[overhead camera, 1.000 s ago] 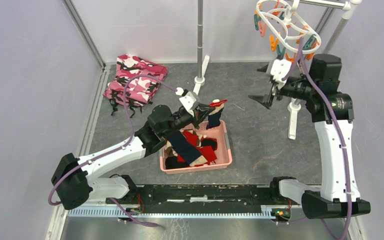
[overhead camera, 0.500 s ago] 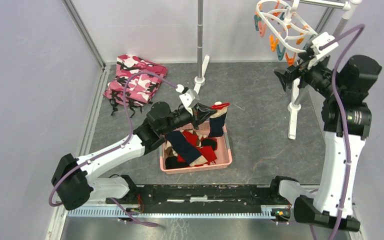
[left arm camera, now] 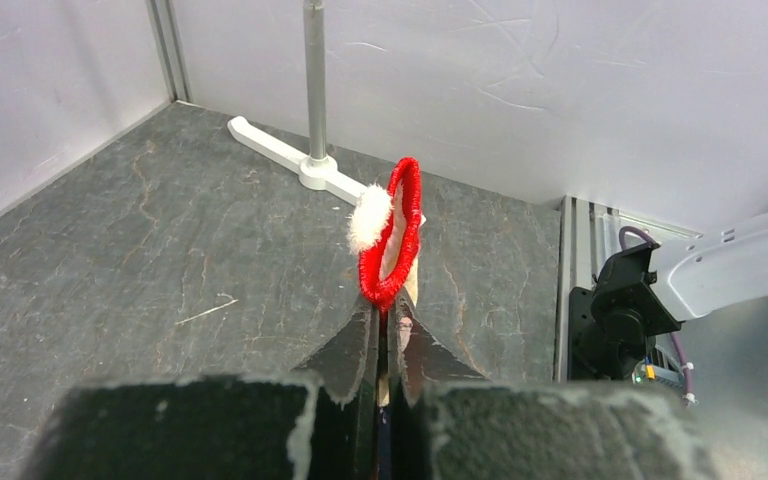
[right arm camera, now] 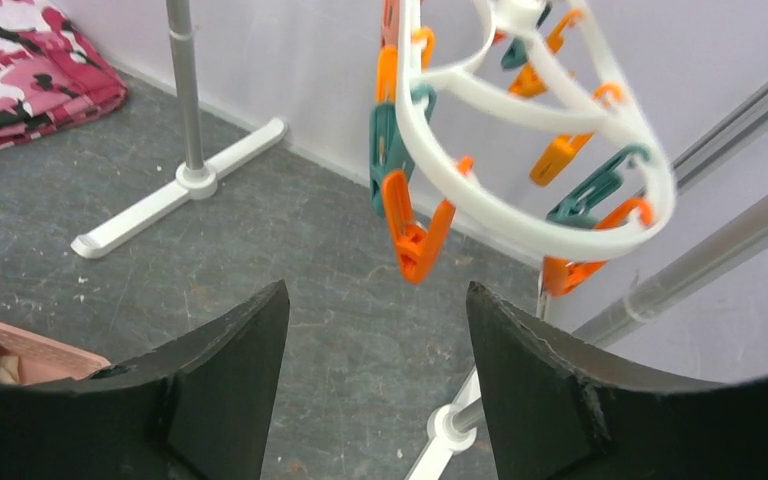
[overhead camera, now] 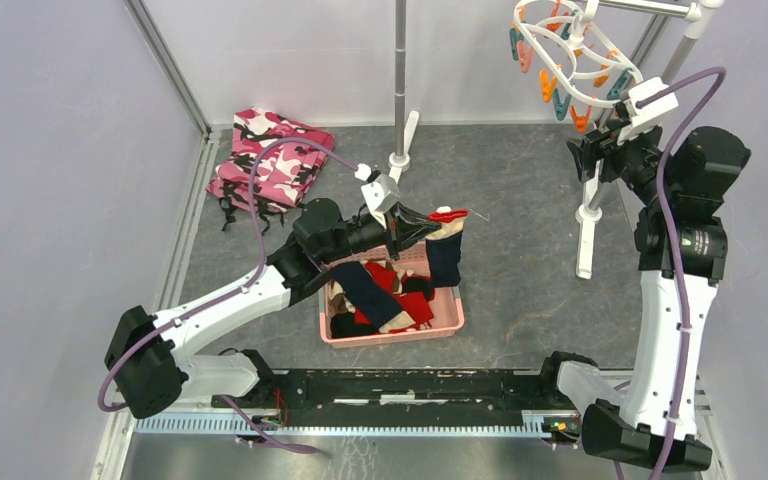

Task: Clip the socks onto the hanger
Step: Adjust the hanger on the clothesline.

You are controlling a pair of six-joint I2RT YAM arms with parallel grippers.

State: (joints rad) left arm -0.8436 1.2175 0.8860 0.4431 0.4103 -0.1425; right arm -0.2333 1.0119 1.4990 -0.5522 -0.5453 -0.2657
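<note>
A dark grey, slate-like table (overhead camera: 520, 260) sits inside pale walls. A folded pink camouflage cloth (overhead camera: 270, 160) lies in the far left corner, and a grey rack pole (overhead camera: 400, 70) rises from a white foot at the middle of the far edge.

Near the table's centre, a pink tray (overhead camera: 400, 337) holds a heap of navy, red, black and beige socks (overhead camera: 385, 295). The left pincer (overhead camera: 422, 217) is above the tray's far right corner, clamped tight on a navy sock (overhead camera: 445, 255). The sock's body hangs down over the tray rim. In the left wrist view its red cuff (left arm camera: 392, 240), which carries a white pompom, stands up right at the tips of the closed pincer (left arm camera: 385, 340).

The white oval hanger (overhead camera: 570, 50) hangs over the far right corner. The right pincer (overhead camera: 582, 158) is raised just below and in front of it. Its jaws stand wide apart and hold nothing. In the right wrist view the hanger ring (right arm camera: 520, 232) is above the gap in the pincer (right arm camera: 375, 300). One orange clip (right arm camera: 412, 235) dangles just above the gap and touches neither finger.
</note>
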